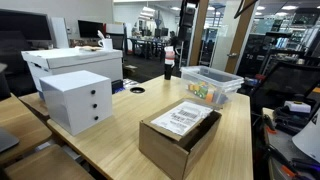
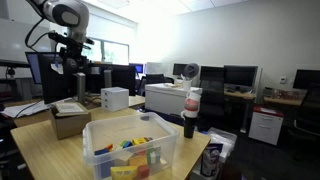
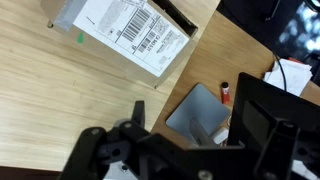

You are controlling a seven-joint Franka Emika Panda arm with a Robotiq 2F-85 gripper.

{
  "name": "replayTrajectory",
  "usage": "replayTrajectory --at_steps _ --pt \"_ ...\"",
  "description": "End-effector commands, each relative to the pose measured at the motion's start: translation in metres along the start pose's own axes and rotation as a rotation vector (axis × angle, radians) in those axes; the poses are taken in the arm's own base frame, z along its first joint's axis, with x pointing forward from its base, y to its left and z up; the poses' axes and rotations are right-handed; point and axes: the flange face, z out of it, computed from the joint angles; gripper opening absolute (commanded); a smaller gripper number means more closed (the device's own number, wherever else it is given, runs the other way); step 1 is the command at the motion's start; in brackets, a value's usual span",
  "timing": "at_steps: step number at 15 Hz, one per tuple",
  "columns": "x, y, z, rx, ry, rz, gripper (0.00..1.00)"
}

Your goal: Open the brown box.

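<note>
The brown box (image 1: 178,135) stands near the table's front edge, and its flap lid with the white printed label (image 1: 182,118) lies over it, slightly tilted. It also shows in an exterior view (image 2: 70,120) and at the top of the wrist view (image 3: 130,32). My gripper (image 2: 72,64) hangs high above the box and touches nothing. In the wrist view the gripper (image 3: 195,108) has its dark fingers spread apart with nothing between them. The gripper is at the top of the exterior view that shows the box from close by.
A white drawer cabinet (image 1: 76,100) stands beside the box. A clear plastic bin (image 1: 210,85) holds coloured items and fills the foreground elsewhere (image 2: 130,150). A dark bottle (image 2: 190,112) stands by it. A grey pad (image 3: 197,112) and a red marker (image 3: 226,92) lie beyond the table edge.
</note>
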Motion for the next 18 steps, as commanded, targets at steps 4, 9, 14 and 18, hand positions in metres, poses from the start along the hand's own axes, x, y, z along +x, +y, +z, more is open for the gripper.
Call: replayTrajectory --at_steps 4,9,14,18 --pt "0.000 0.000 -0.001 0.000 -0.001 0.000 1.00" --pt "0.001 -0.002 -0.001 0.007 -0.006 -0.008 1.00" --pt "-0.002 -0.004 -0.007 -0.017 0.018 -0.008 1.00" --pt "-0.010 -0.003 -0.007 -0.031 0.018 0.042 1.00"
